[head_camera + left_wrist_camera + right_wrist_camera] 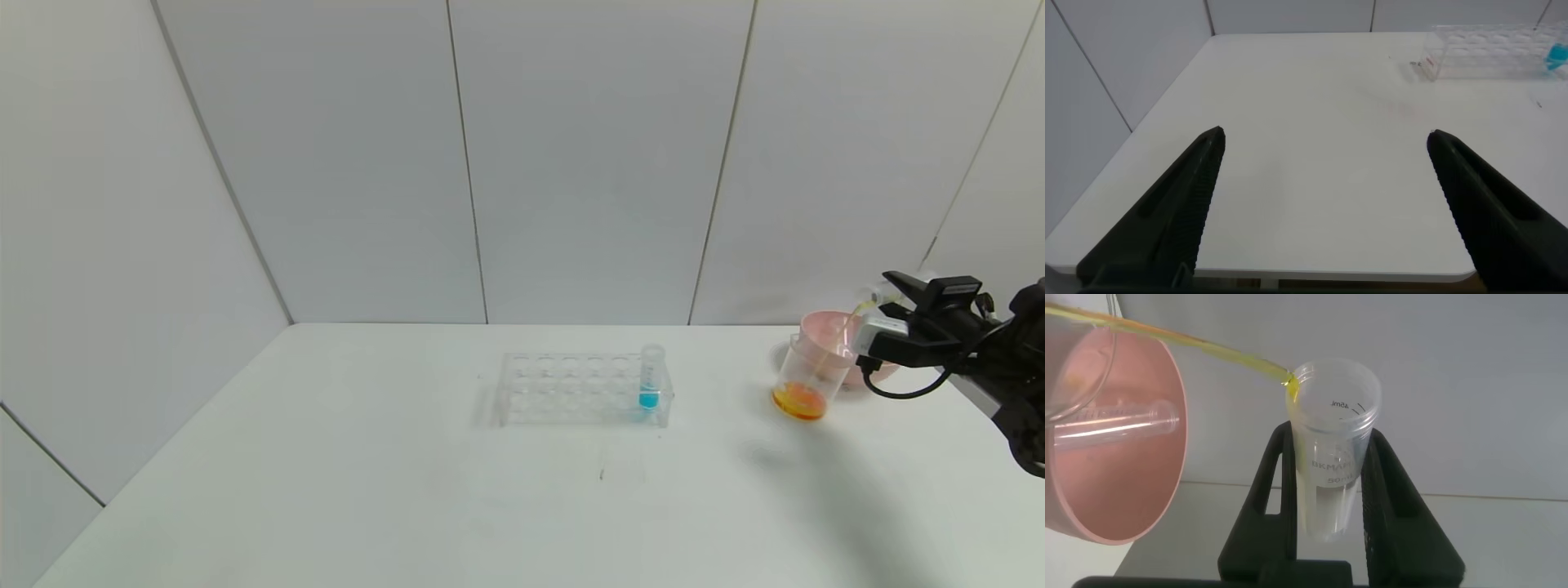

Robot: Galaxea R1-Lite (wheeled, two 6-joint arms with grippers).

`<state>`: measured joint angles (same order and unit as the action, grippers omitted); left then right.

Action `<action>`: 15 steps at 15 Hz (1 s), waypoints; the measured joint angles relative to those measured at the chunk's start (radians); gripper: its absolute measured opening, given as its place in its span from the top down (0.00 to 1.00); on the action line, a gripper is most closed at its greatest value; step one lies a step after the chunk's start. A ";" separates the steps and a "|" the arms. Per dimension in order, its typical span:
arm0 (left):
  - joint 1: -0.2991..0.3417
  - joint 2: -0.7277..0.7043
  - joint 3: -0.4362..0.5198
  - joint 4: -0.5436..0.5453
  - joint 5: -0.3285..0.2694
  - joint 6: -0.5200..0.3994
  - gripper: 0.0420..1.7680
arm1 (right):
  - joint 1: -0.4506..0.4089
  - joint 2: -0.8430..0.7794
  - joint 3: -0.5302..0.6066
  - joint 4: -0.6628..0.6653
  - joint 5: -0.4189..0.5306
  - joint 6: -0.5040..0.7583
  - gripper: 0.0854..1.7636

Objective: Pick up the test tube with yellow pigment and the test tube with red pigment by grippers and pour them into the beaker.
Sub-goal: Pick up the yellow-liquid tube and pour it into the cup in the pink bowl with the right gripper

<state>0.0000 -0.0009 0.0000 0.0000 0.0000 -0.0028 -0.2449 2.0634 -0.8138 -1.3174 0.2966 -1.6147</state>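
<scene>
While my right gripper [878, 322] hovers at the far right of the white table [408, 506], its two black fingers are clamped on the test tube with yellow pigment [1333, 449], which is tipped over toward the beaker [804, 380]. From the tube's mouth a thin yellow stream [1192, 345] runs down at a slant into the beaker. The beaker is a clear cup standing on the table just left of my gripper, and a shallow pool of orange liquid [799, 401] lies in its bottom. Just behind the beaker, touching or nearly touching it, stands a pink bowl [824, 327]; in my right wrist view a second clear tube [1114, 429] lies on its side inside that bowl, and it looks empty, though I cannot tell which tube it is. Near the middle of the table, well apart from the beaker and to its left, sits a clear plastic rack [584, 388]. One tube with blue liquid [650, 378] stands upright in the rack's right end. My left gripper [1323, 212] is held well above table height, just short of the table's near edge, its black fingers spread wide with nothing between them, and the rack shows far off beyond it.
</scene>
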 joint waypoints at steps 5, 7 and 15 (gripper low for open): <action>0.000 0.000 0.000 0.000 0.000 0.000 0.00 | 0.000 0.000 -0.002 -0.001 -0.001 -0.014 0.74; 0.000 0.000 0.000 0.000 0.000 0.000 0.00 | 0.002 -0.001 -0.001 -0.003 -0.001 -0.014 0.74; 0.000 0.000 0.000 0.000 0.000 0.000 0.00 | 0.012 -0.006 -0.050 0.030 -0.041 0.058 0.74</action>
<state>0.0000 -0.0009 0.0000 0.0000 0.0000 -0.0028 -0.2332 2.0577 -0.8634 -1.2879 0.2555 -1.5568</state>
